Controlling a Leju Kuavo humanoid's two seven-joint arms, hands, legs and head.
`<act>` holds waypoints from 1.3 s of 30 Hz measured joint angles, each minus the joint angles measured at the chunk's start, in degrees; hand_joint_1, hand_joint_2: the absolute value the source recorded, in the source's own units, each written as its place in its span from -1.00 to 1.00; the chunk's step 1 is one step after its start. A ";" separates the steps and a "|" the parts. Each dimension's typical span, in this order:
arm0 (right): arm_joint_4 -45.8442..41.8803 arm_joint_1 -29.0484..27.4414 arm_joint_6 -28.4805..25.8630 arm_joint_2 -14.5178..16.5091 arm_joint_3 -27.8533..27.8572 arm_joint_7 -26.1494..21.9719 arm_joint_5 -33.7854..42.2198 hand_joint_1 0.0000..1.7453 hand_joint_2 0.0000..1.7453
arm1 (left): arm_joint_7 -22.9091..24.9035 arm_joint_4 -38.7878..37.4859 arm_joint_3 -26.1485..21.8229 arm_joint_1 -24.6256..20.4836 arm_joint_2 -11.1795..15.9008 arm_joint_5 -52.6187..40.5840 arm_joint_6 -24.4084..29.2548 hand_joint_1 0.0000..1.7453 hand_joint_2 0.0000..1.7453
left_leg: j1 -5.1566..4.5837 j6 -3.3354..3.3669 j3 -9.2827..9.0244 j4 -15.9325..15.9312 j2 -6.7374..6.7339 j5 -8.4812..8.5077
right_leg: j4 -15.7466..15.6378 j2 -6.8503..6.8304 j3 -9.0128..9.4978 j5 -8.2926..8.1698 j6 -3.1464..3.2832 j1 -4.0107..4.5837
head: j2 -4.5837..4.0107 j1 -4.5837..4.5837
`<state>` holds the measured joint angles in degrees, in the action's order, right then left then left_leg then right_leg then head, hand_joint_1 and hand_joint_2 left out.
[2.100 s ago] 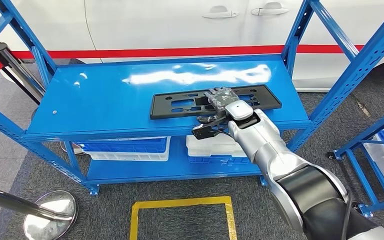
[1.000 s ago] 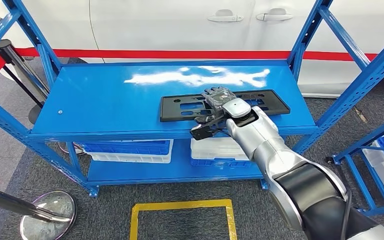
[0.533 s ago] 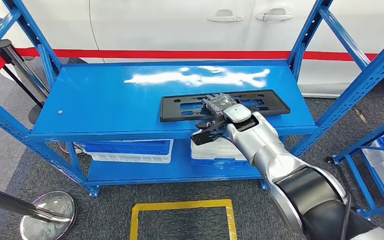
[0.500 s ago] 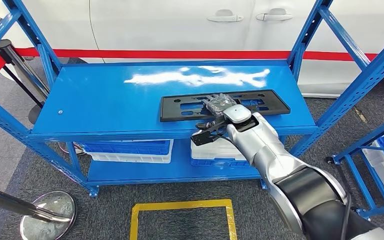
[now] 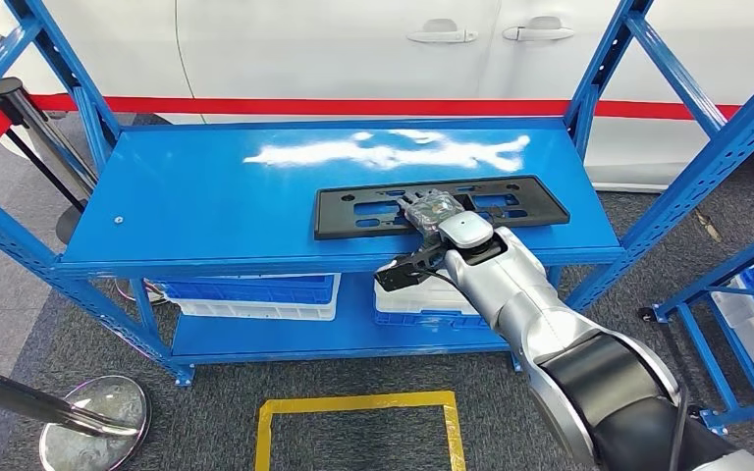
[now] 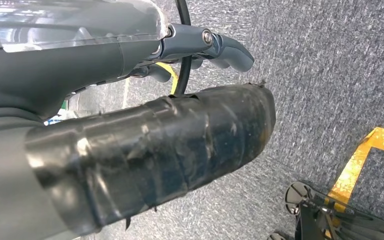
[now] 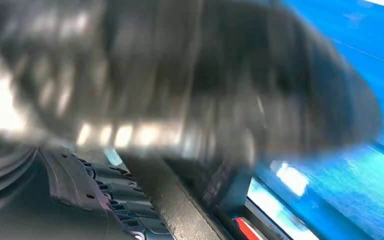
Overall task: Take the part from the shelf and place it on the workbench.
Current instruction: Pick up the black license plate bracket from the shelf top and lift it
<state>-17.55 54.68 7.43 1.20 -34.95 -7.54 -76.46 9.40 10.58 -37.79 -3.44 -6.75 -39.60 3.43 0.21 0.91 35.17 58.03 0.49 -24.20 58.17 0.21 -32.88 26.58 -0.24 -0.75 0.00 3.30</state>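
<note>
Silver right arm reaches forward over the blue metal shelf (image 5: 206, 196), right hand (image 5: 432, 209) fingers pressed flat on the shelf's black plastic part (image 5: 353, 211). Left hand (image 6: 145, 150) hangs over the floor, grasp unclear.

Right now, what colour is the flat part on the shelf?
Black; the part shows best in the head view.

Bright, even overhead light; white glare streak on the blue shelf top (image 5: 255, 196), behind the black part (image 5: 353, 211). Head view sharp. Right wrist view heavily motion-blurred; left wrist view sharp.
</note>
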 joint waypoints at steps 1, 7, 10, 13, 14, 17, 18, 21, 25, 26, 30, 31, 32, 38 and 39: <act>0.00 -0.01 -0.02 -0.01 0.00 0.00 0.00 -1.00 1.00 | 0.00 0.00 -0.01 0.00 0.01 0.00 0.00 -1.00 -1.00 | 0.00 0.00 0.00 0.00 0.00 0.00 | 0.00 0.00 0.00 0.00 0.00 0.00 | 0.00 0.00; 0.00 -0.06 -0.16 -0.02 0.00 0.09 -0.05 -0.10 1.00 | -0.15 0.00 -0.04 0.00 0.02 0.00 -0.02 -1.00 -1.00 | 0.00 0.00 0.00 0.00 0.00 0.00 | 0.00 0.00 0.00 0.00 0.00 0.00 | 0.00 0.00; -0.01 -0.23 -0.72 -0.01 -0.07 0.74 -0.31 1.00 1.00 | -0.61 0.00 -0.16 -0.01 0.02 0.00 -0.05 -1.00 -1.00 | 0.00 0.00 0.00 0.00 0.00 0.00 | 0.00 0.00 0.01 0.00 0.00 0.00 | 0.00 0.00; -0.07 -0.74 -2.35 0.03 -0.17 2.06 -0.43 1.00 1.00 | -0.95 0.00 -0.33 -0.01 0.02 -0.02 -0.06 -1.00 -1.00 | 0.00 0.00 0.00 0.00 0.01 0.00 | 0.00 0.00 0.02 0.00 0.00 0.00 | 0.00 0.00; -0.09 -0.95 -3.02 0.07 -0.17 2.33 -0.40 1.00 1.00 | -0.99 0.00 -0.37 0.00 0.02 -0.07 -0.06 -1.00 -1.00 | 0.00 0.00 -0.01 -0.01 -0.01 0.00 | 0.00 0.05 0.02 0.00 0.00 0.00 | 0.00 0.00; -0.22 -1.27 -4.53 0.18 -0.22 2.87 -0.42 1.00 1.00 | -1.00 0.00 -0.52 -0.08 0.02 -0.31 -0.06 -1.00 -1.00 | 0.00 -0.04 -0.09 -0.02 -0.10 -0.04 | 0.00 0.19 0.05 0.01 -0.02 0.00 | 0.00 0.01; -0.25 -1.29 -4.80 0.19 -0.23 3.00 -0.44 1.00 1.00 | -0.99 0.00 -0.63 -0.13 0.02 -0.42 -0.06 -1.00 -1.00 | 0.00 -0.04 -0.11 -0.02 -0.11 -0.05 | 0.00 0.17 0.07 0.02 -0.03 0.00 | 0.00 0.01; -0.26 -1.31 -5.51 0.18 -0.24 2.93 -0.43 1.00 1.00 | -0.94 0.00 -1.06 -0.12 0.02 -0.64 -0.06 -1.00 -1.00 | 0.00 0.02 -0.14 -0.01 -0.08 0.00 | 0.00 0.11 0.13 0.02 -0.06 0.00 | 0.00 0.01; -0.42 -1.37 -7.33 0.17 -0.24 2.45 -0.15 1.00 1.00 | -1.07 0.00 -1.43 -0.07 0.02 -0.66 -0.11 -1.00 -1.00 | 0.00 0.03 -0.16 0.00 -0.07 0.01 | 0.01 0.10 0.16 0.02 -0.06 -0.02 | 0.00 0.00; -0.53 -1.40 -7.73 0.16 -0.24 2.24 -0.04 1.00 1.00 | -1.15 0.00 -1.50 -0.08 0.02 -0.67 -0.16 -1.00 -1.00 | 0.00 0.03 -0.16 0.00 -0.07 0.01 | 0.01 0.11 0.16 0.02 -0.06 -0.02 | 0.00 0.00; -0.73 -1.90 -8.74 0.15 -0.24 2.00 0.14 1.00 1.00 | -1.36 0.00 -1.80 -0.15 0.02 -0.73 -0.26 -1.00 -1.00 | 0.00 0.02 -0.16 0.00 -0.06 0.00 | 0.01 0.10 0.15 0.02 -0.07 -0.02 | 0.00 0.01; -0.73 -2.03 -8.96 0.15 -0.24 2.04 0.10 1.00 1.00 | -1.37 0.00 -1.88 -0.14 0.02 -0.77 -0.26 -1.00 -1.00 | 0.00 0.02 -0.15 0.00 -0.06 0.00 | 0.01 0.10 0.15 0.03 -0.07 -0.02 | 0.00 0.02; -0.77 -2.13 -9.25 0.15 -0.24 2.05 0.02 1.00 1.00 | -1.38 0.00 -2.00 -0.13 0.01 -0.81 -0.26 -1.00 -1.00 | 0.00 0.02 -0.15 0.00 -0.05 0.00 | 0.01 0.09 0.15 0.03 -0.07 -0.02 | 0.00 0.01; -2.68 -3.04 -14.03 0.07 -0.24 0.69 -1.10 1.00 1.00 | -2.15 0.00 -3.01 -0.07 0.00 -1.09 -0.08 -1.00 1.00 | 0.00 0.02 -0.10 -0.01 -0.05 0.00 | 0.02 0.10 0.09 0.03 -0.07 -0.02 | 0.00 0.01; -3.65 -3.46 -15.32 -0.02 -0.24 0.37 -1.54 1.00 1.00 | -2.56 0.00 -3.22 -0.05 0.00 -1.05 -0.01 -1.00 1.00 | 0.00 0.02 -0.08 -0.01 -0.06 0.00 | 0.02 0.12 0.07 0.03 -0.07 -0.02 | 0.00 0.01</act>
<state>-21.20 51.23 -7.90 1.19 -35.19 -7.17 -77.99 6.84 10.58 -41.01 -3.49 -6.75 -40.66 3.42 0.21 0.93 35.08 58.02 0.43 -24.20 58.20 0.33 -32.81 26.61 -0.31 -0.77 0.00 3.31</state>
